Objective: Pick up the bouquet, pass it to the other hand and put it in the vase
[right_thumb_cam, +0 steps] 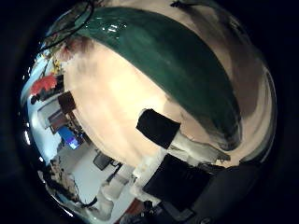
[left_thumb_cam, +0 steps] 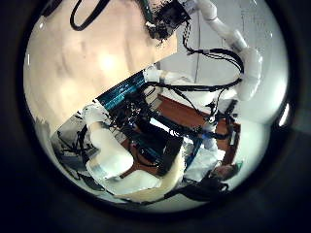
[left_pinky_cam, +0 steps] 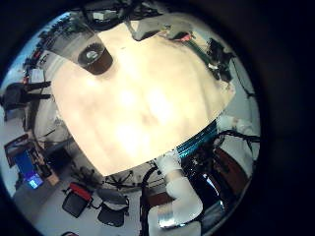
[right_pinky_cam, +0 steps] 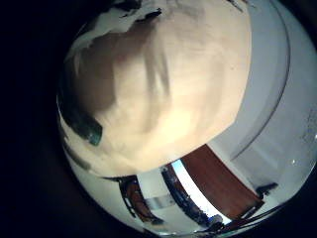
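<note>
Left hand is hovering high over the desk (left_pinky_cam: 148,108); fingers not showing, cannot tell its state. Vase (left_pinky_cam: 95,57) is standing near a desk corner, looking empty. Bouquet not clearly showing; a reddish speck (left_pinky_cam: 182,37) at the far edge may be it. Right hand (left_thumb_cam: 165,15) is waiting there, state unreadable. Best approach: lowering squarely over the stems before closing.

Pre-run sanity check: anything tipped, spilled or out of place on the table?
Nothing stands out. In the left palm view the vase stands upright on the table, with no spill or debris showing around it. The bouquet cannot be made out clearly enough to judge.
</note>
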`<state>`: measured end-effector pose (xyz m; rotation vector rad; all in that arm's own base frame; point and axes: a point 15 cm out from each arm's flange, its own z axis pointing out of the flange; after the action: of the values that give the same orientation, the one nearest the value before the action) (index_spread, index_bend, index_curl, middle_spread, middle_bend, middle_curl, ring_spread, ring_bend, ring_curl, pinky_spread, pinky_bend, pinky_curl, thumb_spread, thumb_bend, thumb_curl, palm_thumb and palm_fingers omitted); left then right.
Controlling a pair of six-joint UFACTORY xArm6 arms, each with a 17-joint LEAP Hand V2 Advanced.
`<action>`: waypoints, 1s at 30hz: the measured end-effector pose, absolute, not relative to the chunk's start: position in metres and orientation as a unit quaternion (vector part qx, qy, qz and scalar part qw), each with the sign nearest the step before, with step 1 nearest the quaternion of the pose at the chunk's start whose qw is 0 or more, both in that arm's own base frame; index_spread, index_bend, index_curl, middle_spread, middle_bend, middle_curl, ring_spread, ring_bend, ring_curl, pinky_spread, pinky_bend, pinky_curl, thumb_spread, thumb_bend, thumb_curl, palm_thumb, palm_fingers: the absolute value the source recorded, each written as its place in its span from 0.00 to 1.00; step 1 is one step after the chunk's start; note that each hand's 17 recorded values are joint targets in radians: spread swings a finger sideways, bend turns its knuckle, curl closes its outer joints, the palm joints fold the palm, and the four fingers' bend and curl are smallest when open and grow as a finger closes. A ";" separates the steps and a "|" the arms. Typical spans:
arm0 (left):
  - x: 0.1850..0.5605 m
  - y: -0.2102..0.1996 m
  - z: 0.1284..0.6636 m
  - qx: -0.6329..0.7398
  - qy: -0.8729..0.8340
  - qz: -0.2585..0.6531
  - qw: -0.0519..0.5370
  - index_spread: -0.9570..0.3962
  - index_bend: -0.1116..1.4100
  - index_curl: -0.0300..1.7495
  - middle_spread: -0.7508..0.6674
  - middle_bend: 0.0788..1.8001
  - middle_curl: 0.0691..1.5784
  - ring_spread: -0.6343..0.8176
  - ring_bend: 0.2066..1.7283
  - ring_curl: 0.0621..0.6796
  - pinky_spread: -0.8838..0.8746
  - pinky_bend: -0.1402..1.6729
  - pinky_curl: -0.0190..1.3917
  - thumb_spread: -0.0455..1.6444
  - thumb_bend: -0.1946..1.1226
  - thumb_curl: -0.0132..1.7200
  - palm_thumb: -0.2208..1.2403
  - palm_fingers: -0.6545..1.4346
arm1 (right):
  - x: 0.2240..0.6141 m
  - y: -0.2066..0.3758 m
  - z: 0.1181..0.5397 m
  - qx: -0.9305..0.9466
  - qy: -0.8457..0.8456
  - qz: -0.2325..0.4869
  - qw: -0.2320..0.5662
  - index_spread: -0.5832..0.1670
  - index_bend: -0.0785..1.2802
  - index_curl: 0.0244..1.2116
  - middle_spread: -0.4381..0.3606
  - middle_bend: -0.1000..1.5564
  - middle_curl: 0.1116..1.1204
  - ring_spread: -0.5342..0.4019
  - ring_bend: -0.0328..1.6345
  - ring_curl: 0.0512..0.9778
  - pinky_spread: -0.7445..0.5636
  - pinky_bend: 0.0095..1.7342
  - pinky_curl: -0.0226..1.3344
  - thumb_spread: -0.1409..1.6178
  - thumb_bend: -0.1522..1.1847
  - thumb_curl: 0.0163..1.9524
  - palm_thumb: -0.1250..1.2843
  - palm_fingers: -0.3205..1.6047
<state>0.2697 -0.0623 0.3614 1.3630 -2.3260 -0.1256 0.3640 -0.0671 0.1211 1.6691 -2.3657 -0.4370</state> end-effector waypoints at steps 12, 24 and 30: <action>0.272 -0.063 0.359 0.491 -0.840 -0.047 0.225 0.77 0.20 0.24 0.87 0.05 0.11 0.89 0.06 0.26 0.90 0.20 0.13 0.70 0.13 0.15 0.21 0.31 | 0.363 -0.057 0.112 0.581 -0.789 -0.149 0.129 0.26 0.20 0.47 0.30 0.45 0.50 0.27 0.70 0.36 0.29 0.64 0.06 0.67 0.11 0.21 0.55 0.70; 0.273 -0.071 0.366 0.488 -0.844 -0.042 0.218 0.77 0.20 0.24 0.87 0.06 0.11 0.89 0.06 0.26 0.90 0.20 0.13 0.70 0.13 0.16 0.21 0.31 | 0.358 -0.079 0.118 0.582 -0.786 -0.134 0.162 0.14 0.41 0.65 0.26 0.59 0.60 0.30 0.74 0.44 0.21 0.69 0.16 0.64 0.11 0.25 0.71 0.84; 0.273 -0.071 0.365 0.489 -0.843 -0.043 0.219 0.77 0.20 0.24 0.87 0.05 0.11 0.89 0.06 0.26 0.90 0.20 0.13 0.70 0.13 0.16 0.21 0.31 | 0.367 -0.093 0.140 0.576 -0.799 -0.107 0.138 0.15 0.55 0.75 0.29 0.69 0.66 0.33 0.79 0.50 0.29 0.76 0.23 0.64 0.11 0.27 0.78 0.84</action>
<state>0.2732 -0.0707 0.3649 1.3516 -2.3335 -0.1190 0.3671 -0.0933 0.1402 1.6650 -2.3116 -0.3093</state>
